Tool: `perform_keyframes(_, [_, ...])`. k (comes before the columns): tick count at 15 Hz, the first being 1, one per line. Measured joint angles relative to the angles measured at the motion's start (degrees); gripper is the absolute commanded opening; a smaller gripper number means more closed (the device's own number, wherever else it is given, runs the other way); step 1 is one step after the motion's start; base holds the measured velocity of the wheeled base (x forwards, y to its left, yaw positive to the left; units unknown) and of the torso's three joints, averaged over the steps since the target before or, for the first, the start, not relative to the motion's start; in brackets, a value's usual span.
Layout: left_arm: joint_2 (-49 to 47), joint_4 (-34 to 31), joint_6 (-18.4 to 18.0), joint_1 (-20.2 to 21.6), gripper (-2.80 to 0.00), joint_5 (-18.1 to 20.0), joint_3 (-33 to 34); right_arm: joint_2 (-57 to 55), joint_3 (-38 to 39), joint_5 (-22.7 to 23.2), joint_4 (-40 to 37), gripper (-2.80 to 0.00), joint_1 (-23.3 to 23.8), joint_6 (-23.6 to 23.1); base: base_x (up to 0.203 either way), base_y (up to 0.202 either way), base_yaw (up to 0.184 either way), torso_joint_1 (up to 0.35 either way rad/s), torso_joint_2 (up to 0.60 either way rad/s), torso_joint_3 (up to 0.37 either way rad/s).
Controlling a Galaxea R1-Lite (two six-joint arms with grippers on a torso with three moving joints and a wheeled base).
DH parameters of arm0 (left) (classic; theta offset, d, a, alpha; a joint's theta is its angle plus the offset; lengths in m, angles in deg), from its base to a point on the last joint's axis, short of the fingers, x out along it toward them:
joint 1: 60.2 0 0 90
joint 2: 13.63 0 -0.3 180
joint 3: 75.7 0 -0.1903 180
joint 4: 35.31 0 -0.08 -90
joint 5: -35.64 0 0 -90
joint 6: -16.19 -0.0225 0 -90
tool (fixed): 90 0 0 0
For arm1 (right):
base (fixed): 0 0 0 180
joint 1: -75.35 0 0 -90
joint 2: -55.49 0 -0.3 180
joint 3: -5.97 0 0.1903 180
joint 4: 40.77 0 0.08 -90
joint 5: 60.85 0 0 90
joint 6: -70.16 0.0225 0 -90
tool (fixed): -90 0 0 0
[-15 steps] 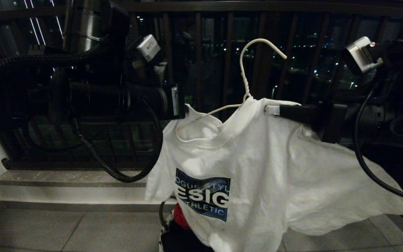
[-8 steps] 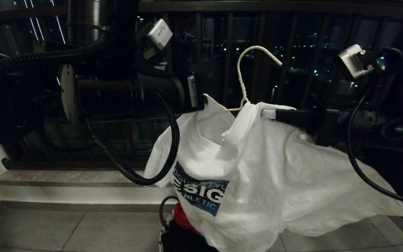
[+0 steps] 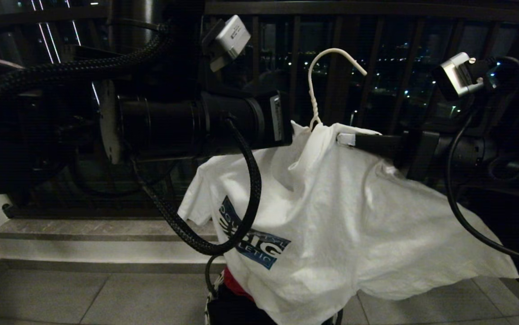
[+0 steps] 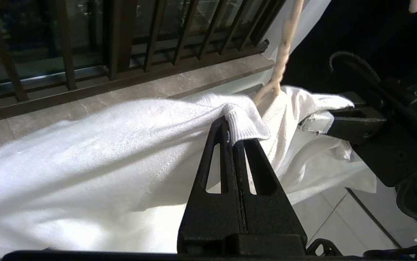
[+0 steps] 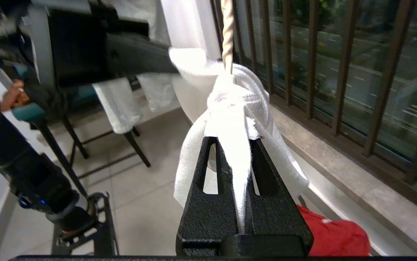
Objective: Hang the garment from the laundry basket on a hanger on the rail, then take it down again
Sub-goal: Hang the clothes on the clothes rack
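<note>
The garment (image 3: 340, 216), a white T-shirt with a dark blue chest graphic, hangs between both arms over the white wire hanger (image 3: 313, 90). The hanger's hook stands free in the air, on nothing. My left gripper (image 4: 232, 132) is shut on the ribbed collar of the garment (image 4: 103, 145), just left of the hanger's twisted neck (image 4: 283, 54). From the other side, my right gripper (image 5: 232, 139) is shut on bunched fabric (image 5: 230, 108) right below that neck. Below the shirt, the laundry basket (image 3: 209, 307) is mostly hidden. The rail is out of view.
A red cloth (image 3: 237, 282) lies in the basket under the shirt's hem. The dark brown balcony railing (image 3: 377, 9) runs close behind both arms, above a stone ledge (image 3: 83, 228). My left arm's black cable (image 3: 250, 194) loops across the shirt's graphic. Tiled floor lies below.
My left arm has swung right, carrying the collar toward the hanger's neck. The hanger's left arm is now covered, the shirt bunches more, and the cable now crosses the graphic.
</note>
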Motion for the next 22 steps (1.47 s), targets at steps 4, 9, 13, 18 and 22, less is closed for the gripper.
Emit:
perform_keyframes(4, [-0.33,0.05,0.1,-0.08,-2.8,-0.24,-0.71,-2.19,1.83,0.44,6.25,-2.8,-0.22,0.91,0.0,0.0,0.0,0.0,0.0,0.0])
perform_keyframes(9, [-0.82,2.83,-0.04,0.51,-2.8,-1.23,-0.88,-4.52,3.33,0.66,12.14,-2.8,-0.9,4.85,0.0,0.0,0.0,0.0,0.0,0.0])
perform_keyframes(13, [-1.34,2.79,-0.08,1.41,-2.8,-1.29,-1.4,-4.67,3.74,0.94,13.29,-2.8,-1.02,5.05,0.0,0.0,0.0,0.0,0.0,0.0])
perform_keyframes(18, [-1.39,2.74,-0.08,1.81,-2.8,-1.43,-1.38,-4.64,4.12,0.98,13.35,-2.8,-1.5,5.0,0.0,0.0,0.0,0.0,0.0,0.0])
perform_keyframes(22, [-1.46,2.81,-0.15,1.83,-2.8,-1.41,-1.51,-4.63,4.23,1.05,13.36,-2.8,-1.79,4.95,0.0,0.0,0.0,0.0,0.0,0.0])
